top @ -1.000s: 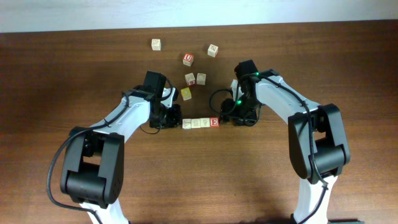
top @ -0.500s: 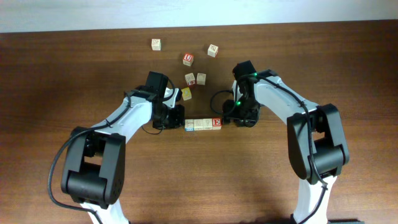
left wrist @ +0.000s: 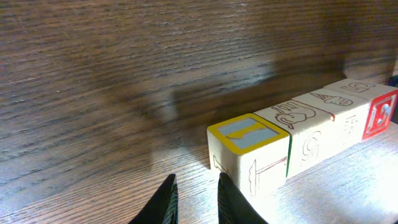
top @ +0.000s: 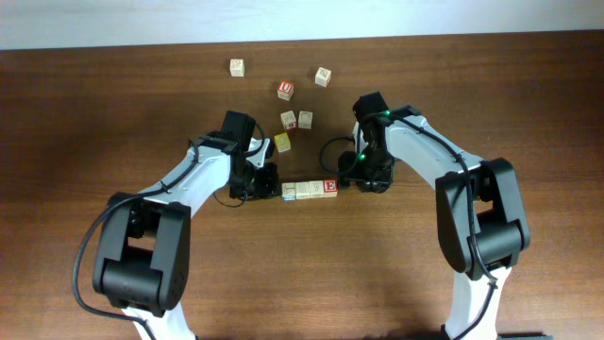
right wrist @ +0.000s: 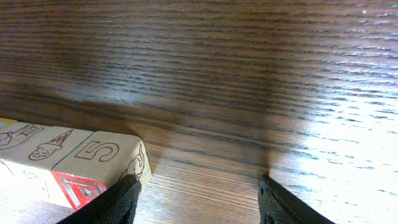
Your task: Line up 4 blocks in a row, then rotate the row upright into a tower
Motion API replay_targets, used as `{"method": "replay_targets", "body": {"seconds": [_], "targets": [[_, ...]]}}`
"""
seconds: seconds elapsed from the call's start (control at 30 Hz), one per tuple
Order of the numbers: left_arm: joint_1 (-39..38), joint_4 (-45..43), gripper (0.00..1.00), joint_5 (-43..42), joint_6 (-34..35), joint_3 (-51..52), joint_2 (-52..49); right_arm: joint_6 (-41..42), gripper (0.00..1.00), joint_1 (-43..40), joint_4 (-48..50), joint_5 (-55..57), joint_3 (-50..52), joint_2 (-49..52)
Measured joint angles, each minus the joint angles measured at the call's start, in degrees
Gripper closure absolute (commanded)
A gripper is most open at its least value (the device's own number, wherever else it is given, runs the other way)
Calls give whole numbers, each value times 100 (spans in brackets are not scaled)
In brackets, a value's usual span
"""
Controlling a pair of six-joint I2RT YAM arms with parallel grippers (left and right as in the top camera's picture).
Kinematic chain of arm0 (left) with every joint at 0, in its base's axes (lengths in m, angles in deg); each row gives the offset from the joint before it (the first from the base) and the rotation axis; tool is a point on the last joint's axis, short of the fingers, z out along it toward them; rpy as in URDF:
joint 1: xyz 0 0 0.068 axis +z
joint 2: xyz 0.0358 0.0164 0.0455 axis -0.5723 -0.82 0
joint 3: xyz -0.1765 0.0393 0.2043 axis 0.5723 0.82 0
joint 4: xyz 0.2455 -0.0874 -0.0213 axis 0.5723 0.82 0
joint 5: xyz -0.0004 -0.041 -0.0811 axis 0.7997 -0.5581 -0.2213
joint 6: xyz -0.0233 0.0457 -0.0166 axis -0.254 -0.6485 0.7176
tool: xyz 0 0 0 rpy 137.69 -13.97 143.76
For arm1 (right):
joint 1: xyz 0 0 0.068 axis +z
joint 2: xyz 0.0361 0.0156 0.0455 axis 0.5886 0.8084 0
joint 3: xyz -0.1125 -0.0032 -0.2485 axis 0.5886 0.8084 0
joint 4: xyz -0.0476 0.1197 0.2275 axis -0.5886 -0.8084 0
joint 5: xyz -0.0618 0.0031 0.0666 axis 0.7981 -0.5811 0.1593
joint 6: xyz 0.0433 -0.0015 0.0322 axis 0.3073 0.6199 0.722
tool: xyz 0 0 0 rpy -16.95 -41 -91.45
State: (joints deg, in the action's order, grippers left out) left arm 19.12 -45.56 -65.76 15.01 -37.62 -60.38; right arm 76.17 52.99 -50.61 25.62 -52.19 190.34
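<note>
- Blocks (top: 310,189): four touching in a row on the surface (top: 528,104), between left jaws and right jaws.
- Light, rigid wood, I judge; I'd pinch opposite flat faces.
- Left barely parted, empty; right wide apart, empty.

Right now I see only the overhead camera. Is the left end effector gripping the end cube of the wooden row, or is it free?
Observer: It is free. In the left wrist view the left end effector has its fingers slightly apart with nothing between them, just short of the pale wooden cube with the yellow-framed face.
Operator: And the right one?
Observer: The right end effector is wide open. Its gap shows mostly the dark wooden table. The pale wooden cube with the red face lies by one finger, and I cannot tell if they touch.
Operator: Any other print on that cube?
Observer: Yes, a "5" on the face next to the red one.
</note>
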Motion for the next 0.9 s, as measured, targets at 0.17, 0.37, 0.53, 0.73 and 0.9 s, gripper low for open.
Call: {"method": "replay_targets", "body": {"seconds": [0.17, 0.37, 0.53, 0.73, 0.9], "targets": [[0, 22, 82, 2, 0, 0, 0, 0, 38, 0, 0, 2, 0, 0], [0, 278, 84, 299, 22, -24, -2, 2, 38, 0, -46, 4, -4, 0], [0, 496, 85, 780, 24, -212, -4, 2, 42, 0, -48, 4, -4, 0], [0, 658, 100, 651, 74, -503, -4, -28, 92, -35, -212, 20, -4, 0], [0, 662, 100, 308, 70, -525, -4, -533, 96, -435, -236, -664, -7, 0]]}}
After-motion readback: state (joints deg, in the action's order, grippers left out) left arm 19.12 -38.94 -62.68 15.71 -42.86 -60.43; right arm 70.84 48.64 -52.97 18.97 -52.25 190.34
